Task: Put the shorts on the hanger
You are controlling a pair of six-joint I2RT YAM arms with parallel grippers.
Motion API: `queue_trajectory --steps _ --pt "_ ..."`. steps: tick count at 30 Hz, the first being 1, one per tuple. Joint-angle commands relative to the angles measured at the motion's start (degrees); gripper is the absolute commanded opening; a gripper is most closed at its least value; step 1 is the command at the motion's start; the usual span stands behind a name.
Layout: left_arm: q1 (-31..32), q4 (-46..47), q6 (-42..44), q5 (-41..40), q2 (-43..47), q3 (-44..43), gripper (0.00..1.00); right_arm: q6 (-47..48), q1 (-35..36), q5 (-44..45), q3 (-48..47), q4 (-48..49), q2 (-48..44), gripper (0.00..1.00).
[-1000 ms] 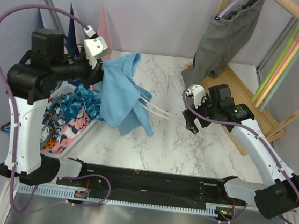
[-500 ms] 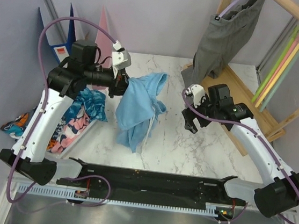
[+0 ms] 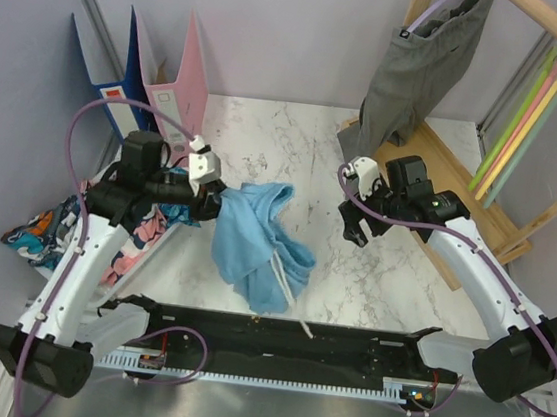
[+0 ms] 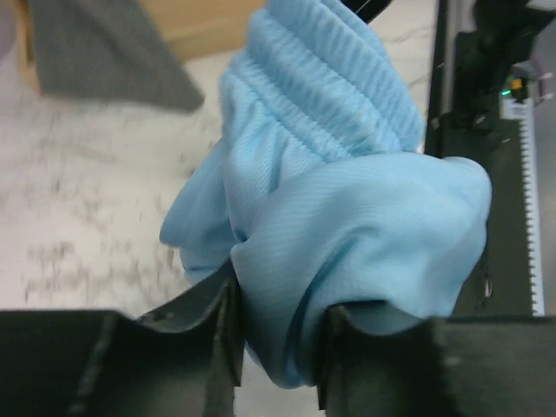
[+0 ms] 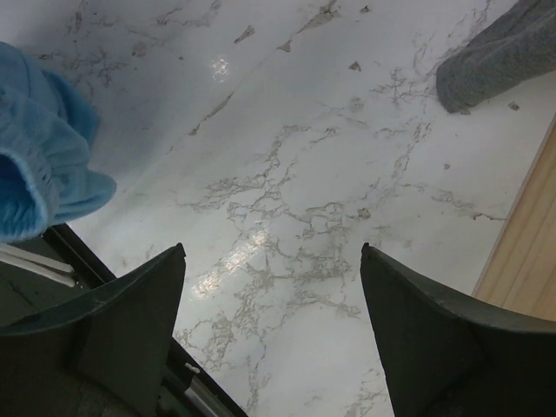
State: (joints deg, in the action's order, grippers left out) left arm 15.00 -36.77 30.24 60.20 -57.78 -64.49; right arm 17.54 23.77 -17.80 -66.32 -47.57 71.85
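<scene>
The light blue shorts [image 3: 255, 241] hang in a bunch from my left gripper [image 3: 216, 205], which is opening on a fold of them; their lower part hangs over the marble table near the front edge, with the white drawstring [image 3: 289, 295] trailing forward. In the left wrist view the blue fabric [image 4: 347, 200] fills the gap between my fingers. My right gripper [image 3: 354, 223] is open and empty over the table to the right of the shorts; its view shows the shorts' edge [image 5: 39, 165] at the left. The lime hanger [image 3: 518, 120] hangs on the wooden rail at the far right.
A grey garment [image 3: 420, 69] hangs on the wooden rack, whose base [image 3: 462, 189] lies at the back right. Pink and orange-yellow hangers [image 3: 542, 103] hang beside the lime one. Patterned clothes [image 3: 50, 228] lie in a bin at the left. Blue and pink folders [image 3: 164, 65] stand behind.
My left arm has swung down and toward the front, lowering the shorts through the air toward the table. The drawstring now trails over the front edge. The right arm has barely moved.
</scene>
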Motion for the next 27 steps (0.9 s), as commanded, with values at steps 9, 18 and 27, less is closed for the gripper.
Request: queue_trajectory --steps 9,18,27 --pt "-12.4 -28.2 43.8 -3.3 -3.7 -3.2 0.98 5.0 0.0 -11.4 0.4 -6.0 3.9 0.76" --pt "-8.4 -21.0 37.4 -3.3 -8.5 -2.5 0.90 -18.4 2.7 -22.5 9.1 14.2 9.6 0.66" --pt "-1.1 -10.7 26.5 -16.9 -11.9 1.6 0.80 -31.7 13.3 -21.8 13.1 29.5 22.6 0.68"
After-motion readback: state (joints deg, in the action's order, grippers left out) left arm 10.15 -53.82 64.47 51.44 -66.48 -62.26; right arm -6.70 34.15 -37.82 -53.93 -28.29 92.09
